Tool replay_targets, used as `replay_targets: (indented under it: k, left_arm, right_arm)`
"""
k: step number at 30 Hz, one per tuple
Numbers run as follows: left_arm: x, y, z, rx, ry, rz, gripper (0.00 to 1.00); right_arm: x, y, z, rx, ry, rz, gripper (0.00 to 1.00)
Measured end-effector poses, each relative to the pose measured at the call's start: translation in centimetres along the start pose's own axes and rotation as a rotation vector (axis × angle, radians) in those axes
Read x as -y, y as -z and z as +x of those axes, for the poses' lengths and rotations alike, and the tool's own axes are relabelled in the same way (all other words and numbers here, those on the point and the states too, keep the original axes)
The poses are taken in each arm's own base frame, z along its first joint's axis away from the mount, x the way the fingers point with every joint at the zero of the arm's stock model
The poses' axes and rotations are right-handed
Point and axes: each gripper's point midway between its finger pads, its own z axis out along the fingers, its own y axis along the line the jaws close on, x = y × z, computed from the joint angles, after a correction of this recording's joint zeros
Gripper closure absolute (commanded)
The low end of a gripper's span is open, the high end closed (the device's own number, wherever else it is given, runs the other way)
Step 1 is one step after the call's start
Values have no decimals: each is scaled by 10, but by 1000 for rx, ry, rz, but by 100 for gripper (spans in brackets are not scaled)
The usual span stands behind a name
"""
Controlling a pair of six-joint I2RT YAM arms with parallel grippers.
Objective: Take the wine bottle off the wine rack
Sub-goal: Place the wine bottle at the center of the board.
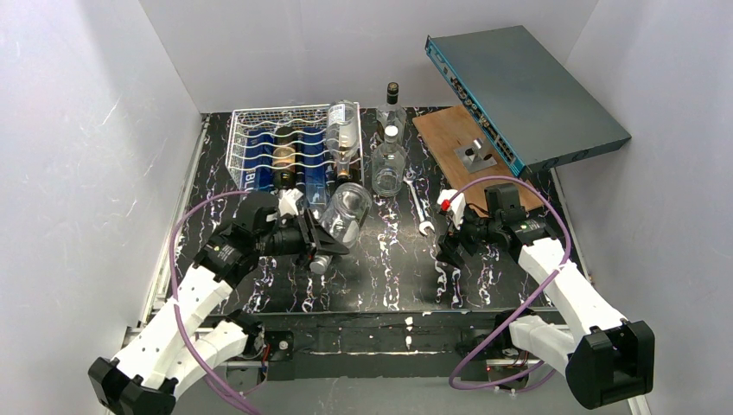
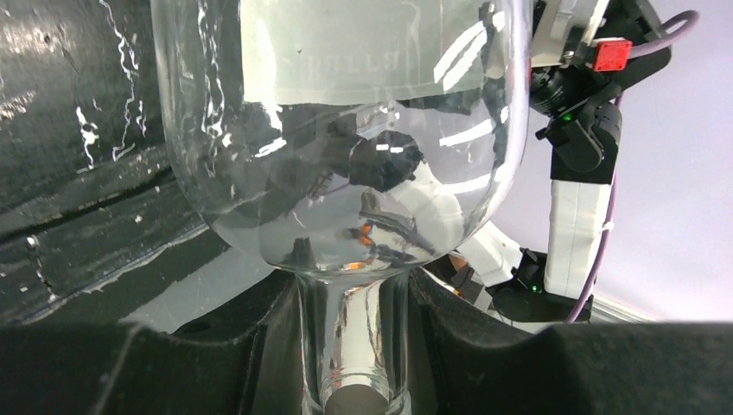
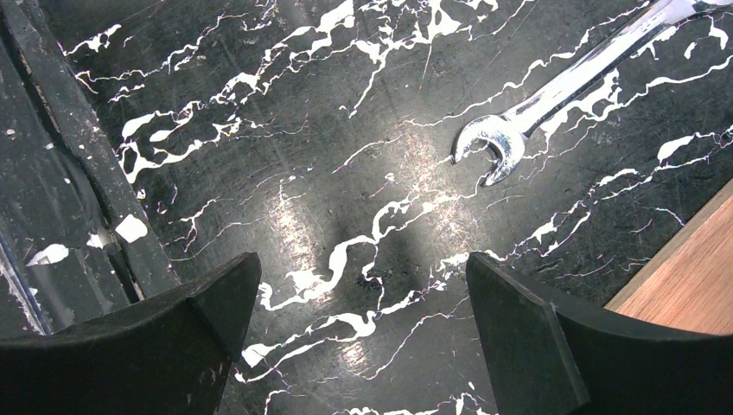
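Observation:
A clear empty wine bottle [image 1: 346,214] hangs over the black marbled table just in front of the wine rack [image 1: 251,130], apart from it. My left gripper [image 1: 318,252] is shut on the bottle's neck. In the left wrist view the neck runs between the black fingers [image 2: 216,363] and the round body of the wine bottle [image 2: 346,130] fills the view. The rack is a silver-white wire basket at the back left, with blue bottles [image 1: 259,156] and another clear bottle [image 1: 343,134] lying in it. My right gripper [image 1: 449,246] [image 3: 363,303] stands open over bare table, holding nothing.
Two upright bottles [image 1: 389,160] stand right of the rack. A steel wrench [image 1: 421,214] [image 3: 553,91] lies between the arms. A wooden board [image 1: 449,143] [image 3: 691,277] and a tilted blue-grey box [image 1: 527,86] sit at the back right. White walls surround the table.

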Motion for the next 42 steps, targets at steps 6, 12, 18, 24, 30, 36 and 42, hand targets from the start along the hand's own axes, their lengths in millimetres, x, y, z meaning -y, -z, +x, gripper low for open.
replay_targets:
  k: [6,12,18,24,30,36,42]
  left_arm:
    - [-11,-13,8,-11,93,-57,100]
    - [-24,-29,13,-6,175,-137,100]
    - [-31,-43,23,-35,245,-199,100]
    - [-40,-60,29,-68,321,-269,100]
    - [-49,-72,35,-86,410,-335,100]
    - [-42,-82,35,-94,453,-334,100]
    - [-34,-89,33,-97,496,-337,100]
  right_arm:
    - [0,0,0,0,0,0,2]
    - [0,0,0,0,1,1,2]
    - [1,0,0,1,4,2,1]
    - [0,1,-1,4,7,4,2]
    - [1,1,-1,5,7,6,2]
    - [2,2,-1,6,7,10,1]
    - [2,3,-3,12,15,14,2]
